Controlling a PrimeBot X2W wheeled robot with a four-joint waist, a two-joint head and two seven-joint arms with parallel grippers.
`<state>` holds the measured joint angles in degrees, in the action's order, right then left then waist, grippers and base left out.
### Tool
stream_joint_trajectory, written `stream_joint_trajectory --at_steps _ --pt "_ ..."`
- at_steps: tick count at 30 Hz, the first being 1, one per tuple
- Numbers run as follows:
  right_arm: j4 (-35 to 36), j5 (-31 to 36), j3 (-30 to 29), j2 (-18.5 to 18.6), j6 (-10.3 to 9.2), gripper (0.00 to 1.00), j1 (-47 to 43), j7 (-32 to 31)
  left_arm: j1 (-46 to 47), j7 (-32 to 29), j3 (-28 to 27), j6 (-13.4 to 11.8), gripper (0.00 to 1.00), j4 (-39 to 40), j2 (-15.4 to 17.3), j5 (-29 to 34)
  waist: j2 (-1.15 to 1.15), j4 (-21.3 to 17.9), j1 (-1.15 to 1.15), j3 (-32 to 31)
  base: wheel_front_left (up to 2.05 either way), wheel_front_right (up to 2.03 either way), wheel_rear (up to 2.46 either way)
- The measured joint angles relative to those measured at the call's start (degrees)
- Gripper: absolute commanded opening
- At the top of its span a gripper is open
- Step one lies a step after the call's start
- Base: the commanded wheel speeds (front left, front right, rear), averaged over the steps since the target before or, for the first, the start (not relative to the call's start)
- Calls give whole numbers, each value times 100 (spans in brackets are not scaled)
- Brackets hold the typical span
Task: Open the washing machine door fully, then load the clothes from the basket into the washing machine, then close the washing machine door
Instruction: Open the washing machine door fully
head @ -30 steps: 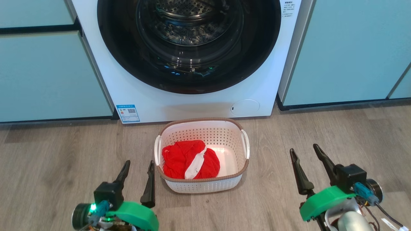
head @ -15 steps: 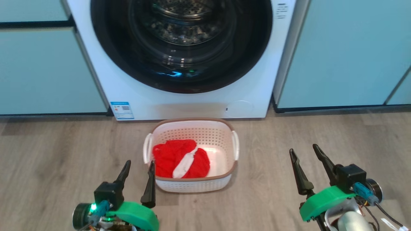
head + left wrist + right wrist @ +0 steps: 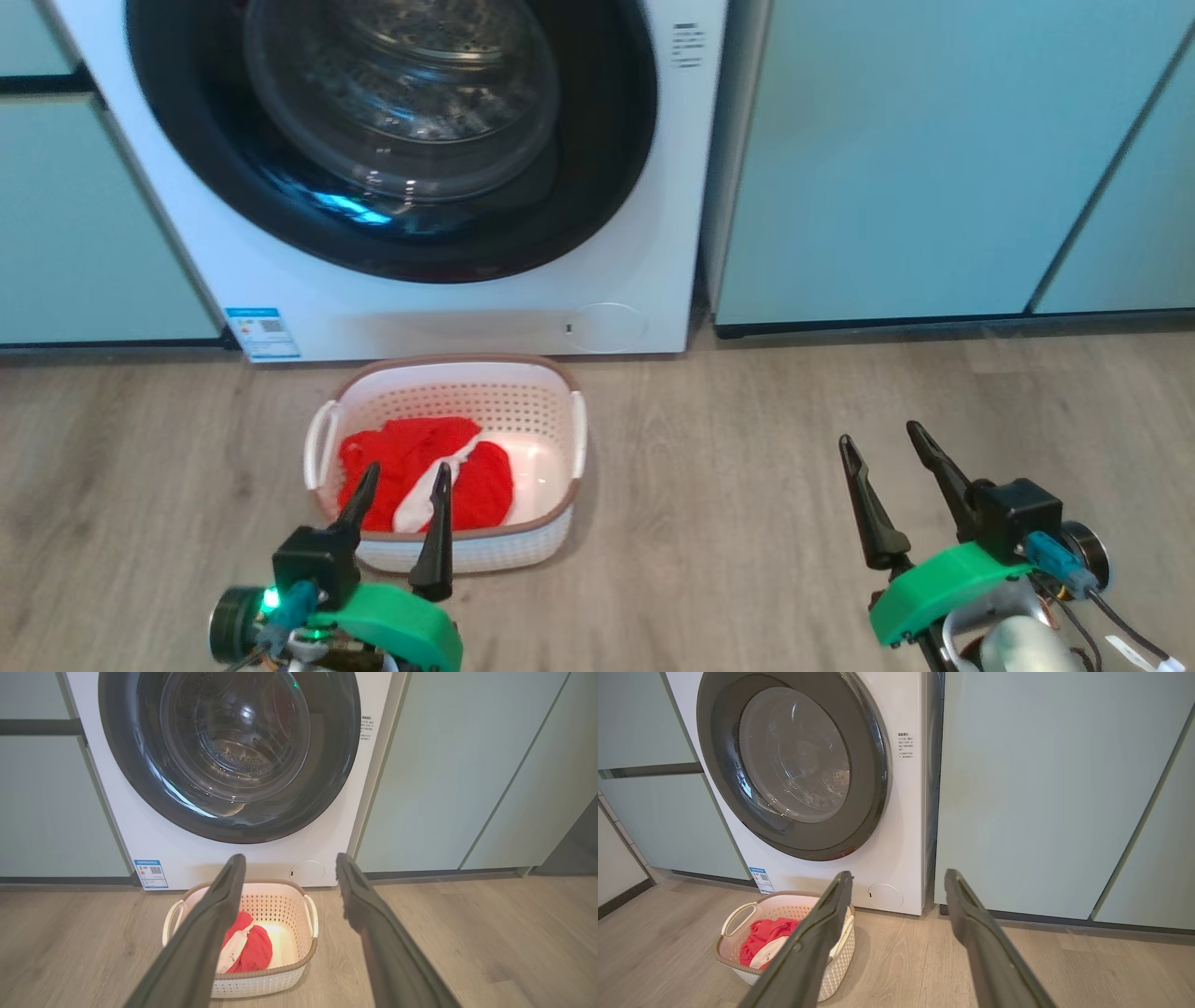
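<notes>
Foreground: left gripper (image 3: 406,471) and right gripper (image 3: 880,437), both spread wide and empty. Middle: basket (image 3: 448,360) on the floor (image 3: 709,448), just before the washing machine (image 3: 420,317), clothes (image 3: 411,443) heaped in its left half. Rear: door (image 3: 607,168) apparently shut, so opening is the step in hand; a gripper must next reach its rim.

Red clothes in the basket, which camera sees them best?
The head view: it looks down into the basket, so most of the clothes show. Each wrist view looks from the side, and a dark finger covers part.
</notes>
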<state>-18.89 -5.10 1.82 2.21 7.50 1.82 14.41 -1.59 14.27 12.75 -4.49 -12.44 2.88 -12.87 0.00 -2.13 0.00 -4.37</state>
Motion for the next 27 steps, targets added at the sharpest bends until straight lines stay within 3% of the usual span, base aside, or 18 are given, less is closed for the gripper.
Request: stream_joint_trajectory --at_steps 3,11,27 --pt "-2 1 -16 1 0 100 0 0 3 0 -16 -113 100 112 -1 324 0 -13 0 -3 114 114 -228" --pt "-15 10 -85 48 0 100 -1 0 1 0 -1 -143 100 207 -33 336 0 -34 0 1 71 71 -142" --pt "-59 10 -105 47 0 100 0 1 1 0 -8 -142 100 278 -26 387 0 -32 0 -5 4 4 -8"
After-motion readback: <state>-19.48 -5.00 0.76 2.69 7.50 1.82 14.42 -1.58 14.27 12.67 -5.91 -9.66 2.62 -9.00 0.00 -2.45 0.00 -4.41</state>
